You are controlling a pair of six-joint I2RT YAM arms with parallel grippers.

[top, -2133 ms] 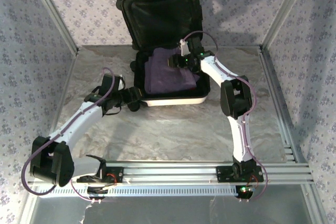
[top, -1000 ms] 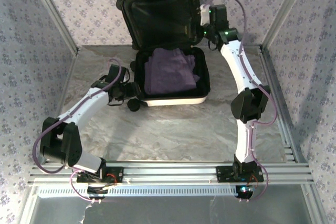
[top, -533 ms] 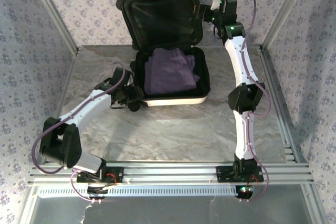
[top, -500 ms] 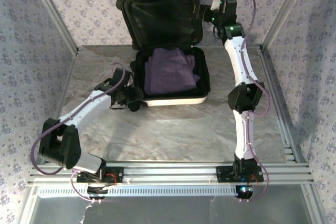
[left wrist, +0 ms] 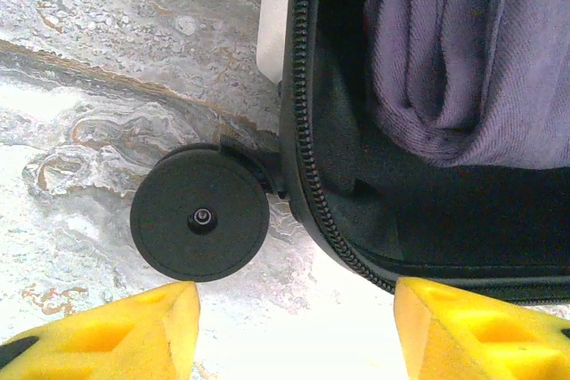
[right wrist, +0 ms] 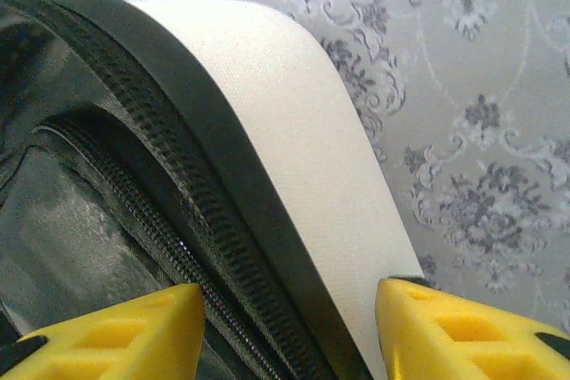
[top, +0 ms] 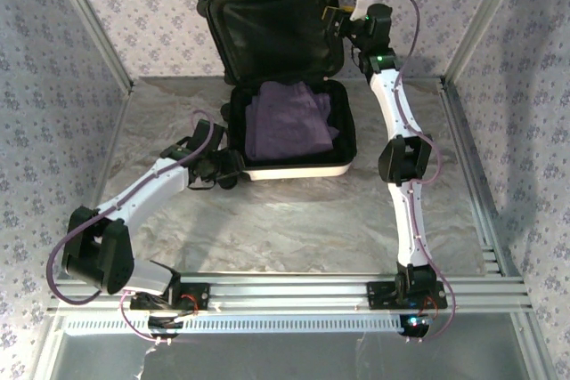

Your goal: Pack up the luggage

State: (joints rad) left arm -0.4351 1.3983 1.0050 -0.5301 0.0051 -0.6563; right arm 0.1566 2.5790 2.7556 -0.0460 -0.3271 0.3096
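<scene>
The luggage (top: pixel 272 37) lies open at the back of the table (top: pixel 294 220). Its white-rimmed base is flat on the marbled surface and its black-lined lid stands upright against the patterned wall (top: pixel 427 6). A folded purple cloth (top: pixel 289 122) fills most of the base and reaches close to the zipper band (left wrist: pixel 303 131) that runs round the rim. My left gripper (left wrist: pixel 298 327) sits low at the base's near left corner, just beside the black wheel (left wrist: pixel 200 214) that rests on the table there. Its jaws are spread wide, with the yellow pads (left wrist: pixel 134 335) well apart. The wheel lies ahead of one pad and the zippered corner ahead of the gap, and nothing is caught between them. From my wrist I see the cloth bunched inside the black lining just past that corner. My right gripper (right wrist: pixel 289 327) is raised at the lid's upper right corner, on the side nearest the right-hand wall. Its jaws are partly spread and straddle the lid's edge, with one pad on the lined inner side and the other on the white shell outside. The black band and the white curve of the shell fill the space between the pads. I cannot tell whether they press on the edge or merely bracket it.
</scene>
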